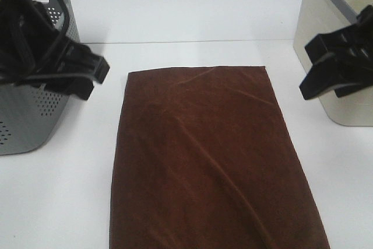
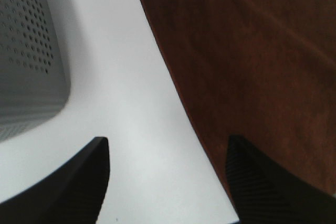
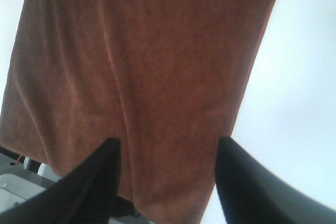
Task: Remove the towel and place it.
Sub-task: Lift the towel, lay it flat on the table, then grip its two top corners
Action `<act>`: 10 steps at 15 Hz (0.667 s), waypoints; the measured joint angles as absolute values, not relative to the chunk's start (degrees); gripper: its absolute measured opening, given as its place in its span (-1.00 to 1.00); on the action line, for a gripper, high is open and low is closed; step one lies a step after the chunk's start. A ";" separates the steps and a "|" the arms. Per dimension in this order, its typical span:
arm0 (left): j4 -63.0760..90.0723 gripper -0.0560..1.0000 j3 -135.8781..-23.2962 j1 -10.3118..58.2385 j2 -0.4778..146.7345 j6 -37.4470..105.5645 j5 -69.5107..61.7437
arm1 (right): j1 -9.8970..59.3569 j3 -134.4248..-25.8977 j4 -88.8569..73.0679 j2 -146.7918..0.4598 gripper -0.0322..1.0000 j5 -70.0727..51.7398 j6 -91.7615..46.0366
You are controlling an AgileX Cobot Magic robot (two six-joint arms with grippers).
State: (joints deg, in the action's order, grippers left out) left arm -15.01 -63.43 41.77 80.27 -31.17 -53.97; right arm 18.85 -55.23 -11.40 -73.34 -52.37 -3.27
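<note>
The towel (image 1: 210,155) is a dark reddish-brown cloth lying flat on the white table (image 1: 58,202), in the middle of the exterior view, with a few soft creases. My left gripper (image 1: 96,80) hangs open just off the towel's far left corner. In the left wrist view the towel's edge (image 2: 178,98) runs between the spread fingers (image 2: 79,182), which hold nothing. My right gripper (image 1: 309,68) hovers off the far right corner. The right wrist view shows its fingers (image 3: 247,182) apart above the towel (image 3: 147,66), gripping nothing.
A grey perforated basket (image 1: 29,115) stands at the left, right behind the left arm. A beige bin (image 1: 326,33) stands at the right, behind the right gripper. Bare white table lies on both sides of the towel.
</note>
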 joint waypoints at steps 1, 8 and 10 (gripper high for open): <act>-15.13 0.27 -65.37 39.82 81.53 -30.77 -52.60 | 18.85 -58.56 -11.06 -76.60 0.08 -52.25 -3.27; -14.90 0.27 -78.21 28.36 98.43 -24.29 -48.41 | 18.85 -84.57 -9.80 -102.22 0.08 -55.98 -3.21; -12.95 0.27 -84.51 25.84 105.54 -21.66 -47.33 | 18.85 -95.23 -7.51 -111.50 0.08 -59.24 -2.41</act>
